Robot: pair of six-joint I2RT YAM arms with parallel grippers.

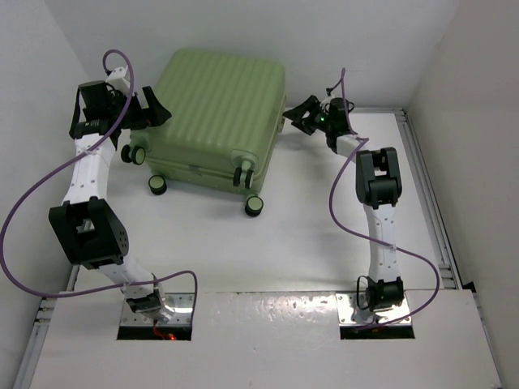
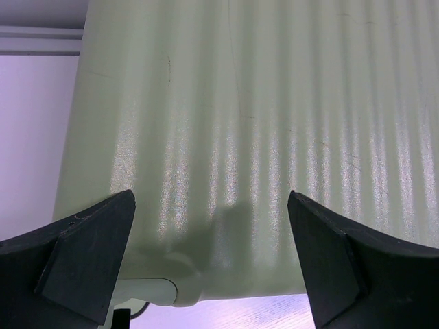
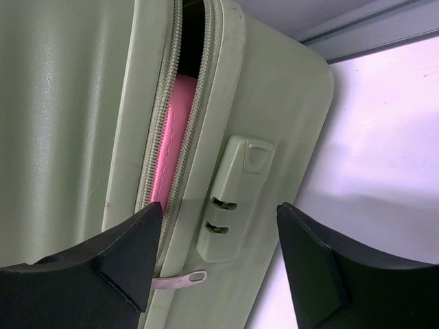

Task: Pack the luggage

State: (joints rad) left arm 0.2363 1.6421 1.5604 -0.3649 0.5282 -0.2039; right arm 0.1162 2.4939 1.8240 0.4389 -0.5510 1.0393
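Note:
The luggage (image 1: 219,101) is a light-green ribbed hard-shell suitcase lying flat at the back of the table with its lid down. My left gripper (image 1: 160,108) is open at its left edge. In the left wrist view the ribbed shell (image 2: 260,123) fills the space beyond the open left gripper (image 2: 212,264), which holds nothing. My right gripper (image 1: 290,116) is open at the suitcase's right side. In the right wrist view the open right gripper (image 3: 219,257) frames the lock block (image 3: 230,199) and a metal zipper pull (image 3: 180,279). The zipper gap (image 3: 195,41) stands apart, and something pink (image 3: 168,147) shows inside.
Black-and-green wheels (image 1: 255,205) stick out along the suitcase's near edge, and another wheel (image 1: 156,185) sits at its left. White walls close in the back and both sides. A rail (image 1: 430,203) runs along the right edge of the white tabletop (image 1: 268,243).

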